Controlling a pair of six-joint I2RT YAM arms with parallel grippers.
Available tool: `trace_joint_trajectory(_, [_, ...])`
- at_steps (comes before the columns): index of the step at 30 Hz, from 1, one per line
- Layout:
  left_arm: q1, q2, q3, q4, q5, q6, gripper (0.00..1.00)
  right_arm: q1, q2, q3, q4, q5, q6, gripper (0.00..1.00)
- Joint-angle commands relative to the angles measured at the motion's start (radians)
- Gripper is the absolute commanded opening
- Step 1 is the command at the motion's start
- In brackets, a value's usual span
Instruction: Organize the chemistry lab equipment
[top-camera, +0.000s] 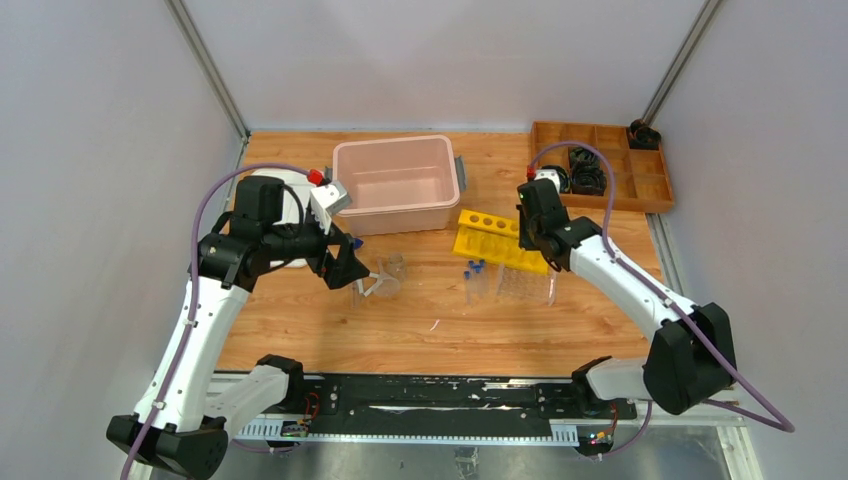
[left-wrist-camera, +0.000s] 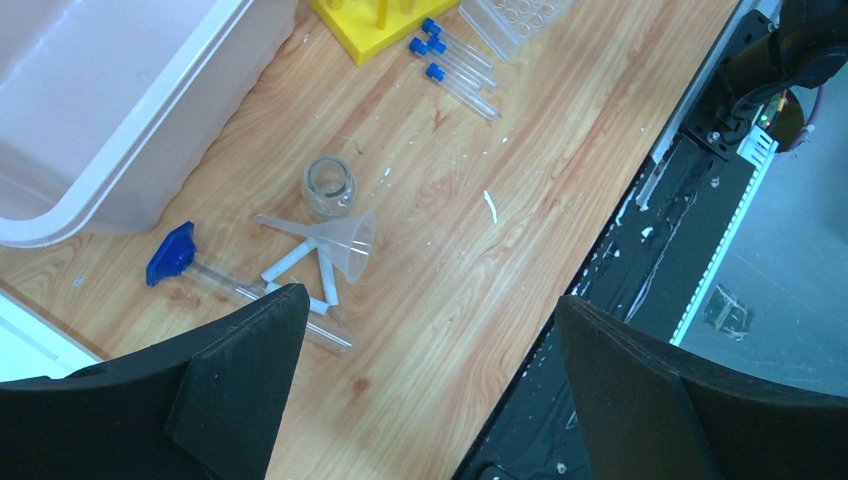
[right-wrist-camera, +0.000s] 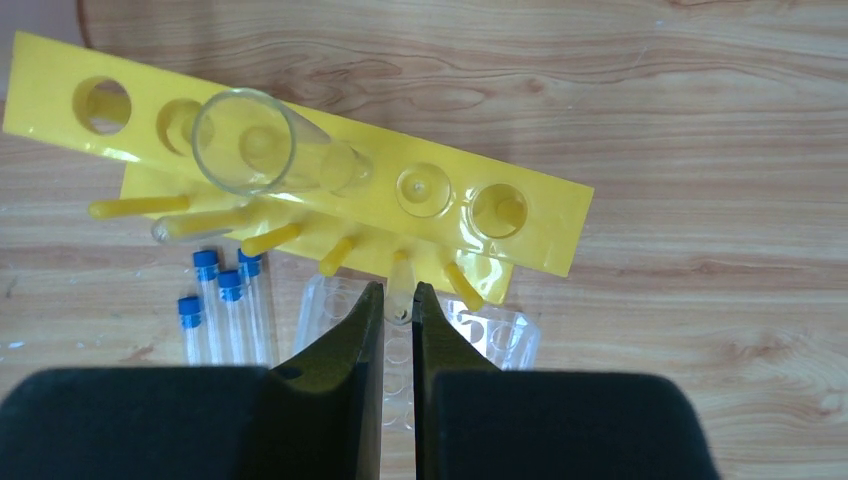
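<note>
We see the yellow rack (top-camera: 497, 240) with one clear tube (right-wrist-camera: 262, 152) leaning in it, four blue-capped tubes (top-camera: 474, 280) lying beside the clear rack (top-camera: 526, 285), and the funnel (left-wrist-camera: 345, 243) tipped over by the beaker (left-wrist-camera: 329, 185)

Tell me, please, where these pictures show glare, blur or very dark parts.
Top external view: even, soft light, sharp, with faint shadows on the wooden table. Left wrist view: that table is sharp, the pale pink plastic bin looks washed out, and the black left tool lacks detail. Right wrist view: small white glints on the yellow six-hole plastic tube rack; the right tool is almost black.
</note>
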Motion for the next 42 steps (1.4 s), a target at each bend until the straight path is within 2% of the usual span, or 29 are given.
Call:
trace_joint_trajectory(1, [-0.004,-0.002,0.026,-0.001,0.008,0.014,1.0,-0.004,0.038,0.039,-0.016,0.142,-0.028,0.0])
trace_joint_trajectory(7, [-0.004,-0.003,0.024,-0.001,0.008,0.015,1.0,-0.004,0.107,0.064,-0.011,0.213,-0.029,0.0])
trace_joint_trajectory(15, [-0.004,-0.007,0.019,-0.001,0.002,0.018,1.0,-0.021,0.116,0.063,0.025,0.191,-0.016,0.0])
trace_joint_trajectory(16, [-0.004,-0.008,0.019,-0.003,0.001,0.02,1.0,-0.022,0.108,0.06,0.025,0.185,-0.011,0.03])
trace_joint_trajectory(23, [-0.004,-0.01,0.02,-0.005,0.005,0.015,1.0,-0.023,0.018,0.045,0.007,0.136,0.028,0.43])
trace_joint_trajectory(26, [-0.004,-0.015,0.02,-0.005,0.001,0.015,1.0,-0.021,-0.036,0.044,-0.019,0.13,0.044,0.49])
trace_joint_trajectory(30, [-0.004,-0.02,0.015,-0.007,-0.012,0.009,1.0,-0.004,-0.085,0.034,-0.058,0.078,0.074,0.48])
trace_joint_trajectory(34, [-0.004,-0.017,0.008,-0.007,-0.025,-0.008,1.0,0.133,-0.081,0.003,-0.064,0.07,0.122,0.35])
trace_joint_trajectory(38, [-0.004,-0.004,0.008,-0.007,-0.068,-0.036,1.0,0.279,0.004,-0.009,-0.042,0.042,0.196,0.32])
trace_joint_trajectory(42, [-0.004,-0.009,0.001,-0.007,-0.085,-0.045,1.0,0.362,0.126,0.009,-0.004,0.006,0.235,0.31])
